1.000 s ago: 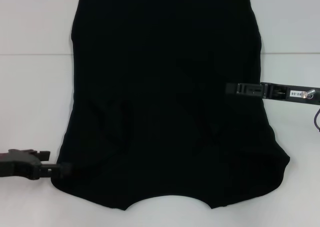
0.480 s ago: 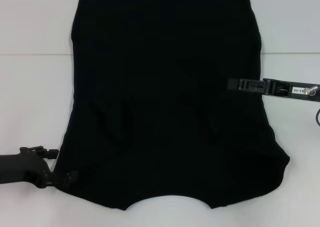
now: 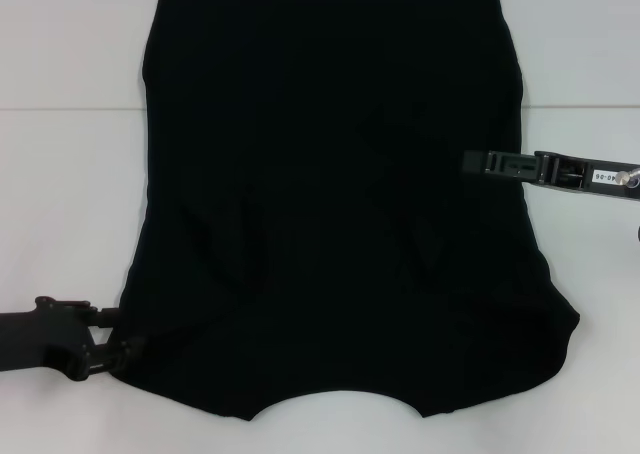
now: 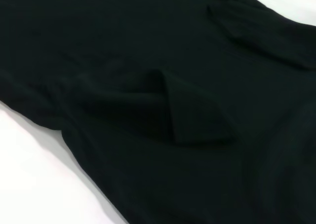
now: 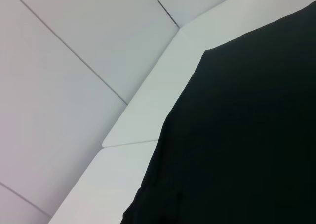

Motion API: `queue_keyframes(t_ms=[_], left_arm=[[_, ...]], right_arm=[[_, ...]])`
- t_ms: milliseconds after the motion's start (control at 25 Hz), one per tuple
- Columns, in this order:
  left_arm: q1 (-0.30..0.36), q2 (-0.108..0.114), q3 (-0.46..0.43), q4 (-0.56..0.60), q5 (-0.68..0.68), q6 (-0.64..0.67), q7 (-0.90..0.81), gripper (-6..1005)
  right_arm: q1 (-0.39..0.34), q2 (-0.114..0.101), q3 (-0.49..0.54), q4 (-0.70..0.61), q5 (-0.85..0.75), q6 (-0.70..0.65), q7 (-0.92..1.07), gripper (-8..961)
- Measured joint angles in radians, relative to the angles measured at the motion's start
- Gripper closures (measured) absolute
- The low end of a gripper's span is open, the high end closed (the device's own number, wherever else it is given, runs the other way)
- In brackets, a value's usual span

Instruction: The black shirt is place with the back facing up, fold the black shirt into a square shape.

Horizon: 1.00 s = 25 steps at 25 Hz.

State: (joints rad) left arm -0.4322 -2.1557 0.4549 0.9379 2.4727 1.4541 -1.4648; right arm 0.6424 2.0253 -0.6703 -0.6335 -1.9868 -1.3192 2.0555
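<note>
The black shirt (image 3: 330, 174) lies flat on the white table (image 3: 60, 194), neckline toward me, with both sleeves folded in onto the body. My left gripper (image 3: 118, 352) is low at the shirt's near left corner, touching its edge. My right gripper (image 3: 472, 162) hovers over the shirt's right edge, about halfway up. The left wrist view shows the shirt (image 4: 197, 61) close up with a folded flap (image 4: 192, 115). The right wrist view shows the shirt's far part (image 5: 247, 135) on the table.
A seam (image 3: 70, 109) runs across the table behind the grippers. White table shows on both sides of the shirt. The right wrist view shows the table's far edge (image 5: 143, 91) and pale panels beyond it.
My right gripper has barely moved, still over the shirt's right edge. My left gripper has shifted and turned at the shirt's near left corner.
</note>
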Motion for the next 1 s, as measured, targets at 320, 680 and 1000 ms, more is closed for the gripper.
queue_keyframes(t_ms=[320, 680, 1000], left_arm=[[0.004, 0.0, -0.003, 0.004, -0.005, 0.014, 0.001, 625], [0.011, 0.001, -0.002, 0.007, -0.007, 0.015, 0.001, 965], [0.025, 0.003, -0.026, 0.019, -0.007, 0.028, 0.003, 990]], right_arm=[[-0.001, -0.003, 0.0, 0.0, 0.0, -0.003, -0.002, 163], [-0.017, -0.011, 0.0, 0.0, -0.005, 0.0, -0.005, 164], [-0.067, -0.063, -0.013, 0.001, -0.042, -0.049, 0.081, 164]])
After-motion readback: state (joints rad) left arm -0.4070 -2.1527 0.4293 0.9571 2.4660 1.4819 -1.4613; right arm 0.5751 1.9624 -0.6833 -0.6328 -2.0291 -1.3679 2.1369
